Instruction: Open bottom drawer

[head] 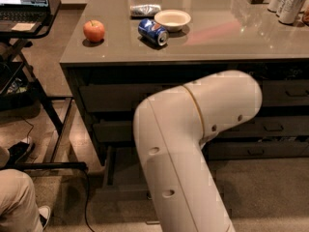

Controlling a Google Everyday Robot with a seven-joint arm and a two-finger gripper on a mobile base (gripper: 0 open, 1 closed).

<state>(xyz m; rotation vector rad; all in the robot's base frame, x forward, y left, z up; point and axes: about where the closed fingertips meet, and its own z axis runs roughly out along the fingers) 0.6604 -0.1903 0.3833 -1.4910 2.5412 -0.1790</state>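
Note:
The bottom drawer of the left stack stands pulled out toward me over the floor, with its left side wall and part of its flat front showing. Its pull is hidden behind my white arm, which rises from the bottom edge and bends at the elbow in front of the drawers. My gripper is hidden behind the arm, somewhere low by the drawer fronts. The two taller drawers above are shut.
On the grey counter lie a red apple, a blue can on its side, a white bowl, a silver can on its side and cans at the back right. A laptop stand and a person's leg are at the left.

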